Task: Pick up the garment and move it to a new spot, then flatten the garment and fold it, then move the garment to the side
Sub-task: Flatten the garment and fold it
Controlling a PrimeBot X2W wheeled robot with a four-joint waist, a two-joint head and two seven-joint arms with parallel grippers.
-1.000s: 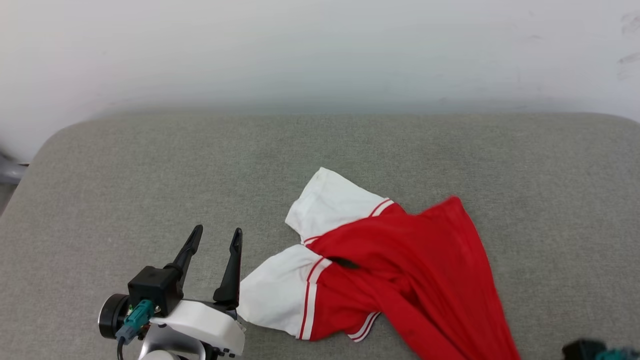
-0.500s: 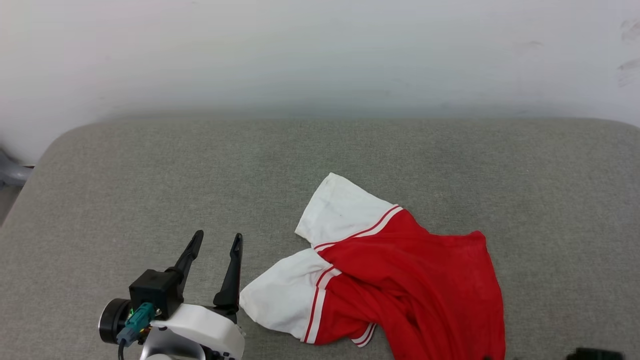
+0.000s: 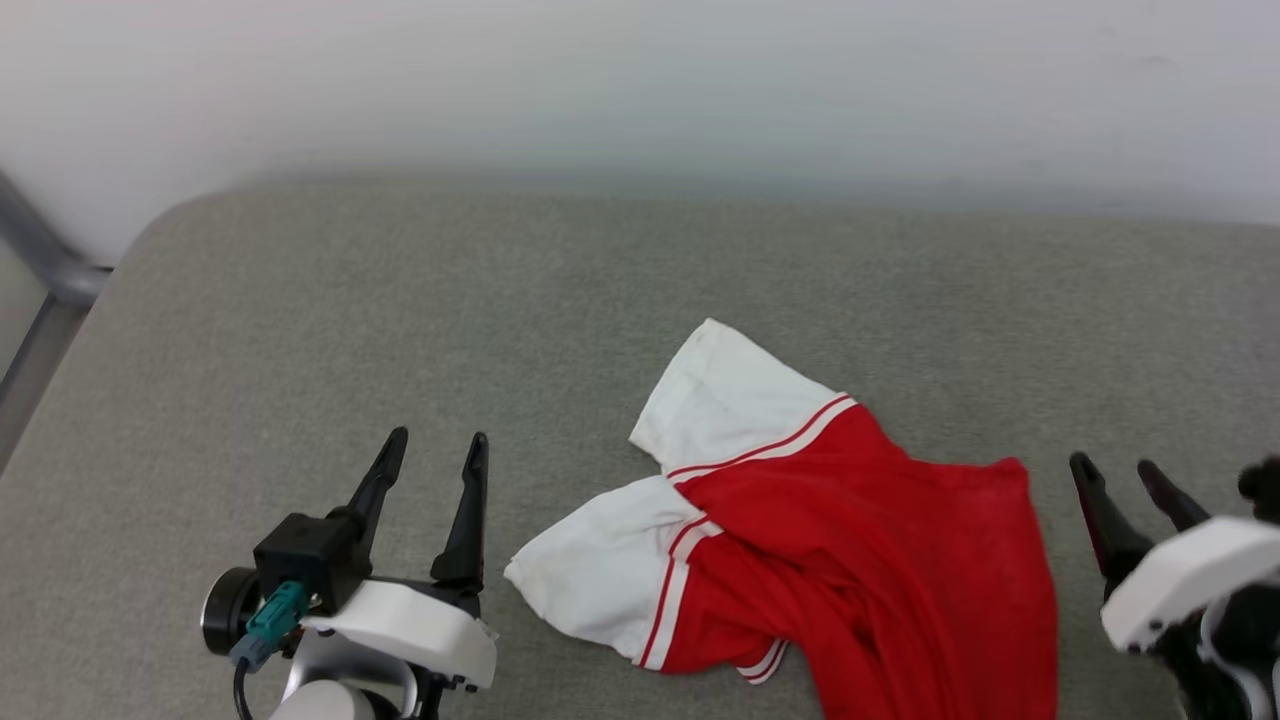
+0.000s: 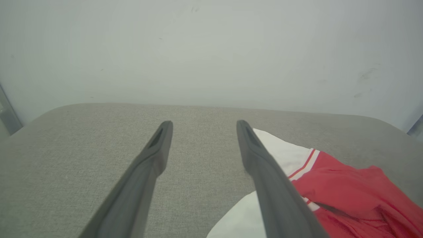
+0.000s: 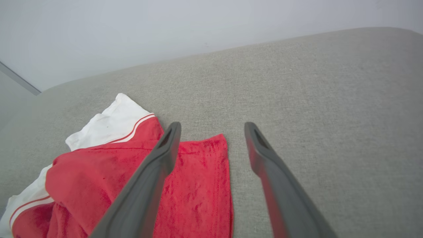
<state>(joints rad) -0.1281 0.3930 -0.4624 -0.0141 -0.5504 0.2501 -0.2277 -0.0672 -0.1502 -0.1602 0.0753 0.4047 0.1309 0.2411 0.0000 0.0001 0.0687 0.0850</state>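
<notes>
Garment [image 3: 860, 560] of smooth red jersey lies crumpled on the near right part of the tabletop [image 3: 500, 300], bunched into soft ridges and folds instead of spread flat. Two white short sleeves point toward the left: the upper sleeve [image 3: 730, 400] is a squared-off flap edged with thin red-and-white striped trim, and the lower sleeve [image 3: 600, 570] is a broader, flatter wedge with the same banding where it meets the red body. The red cloth runs off the bottom edge of the head view, and its far right corner forms a fairly straight hem. No lettering is visible on the cloth. The tabletop is covered in grey woven fabric with a fine, even grain and has rounded corners; behind it rises a plain pale wall [image 3: 640, 80], and a grey metal bar [image 3: 50, 270] stands at the far left. The left gripper [image 3: 438, 445] sits at the lower left, just beside the lower sleeve, its two long, dark, tapering fingers spread apart with grey fabric and part of the lower sleeve between them in the left wrist view [image 4: 205, 124]. The right gripper [image 3: 1112, 465] is at the lower right, close to the garment's red hem, its fingers likewise parted and holding nothing; in the right wrist view [image 5: 213, 125] the hem corner of the garment [image 5: 99, 178] lies below and between them.
</notes>
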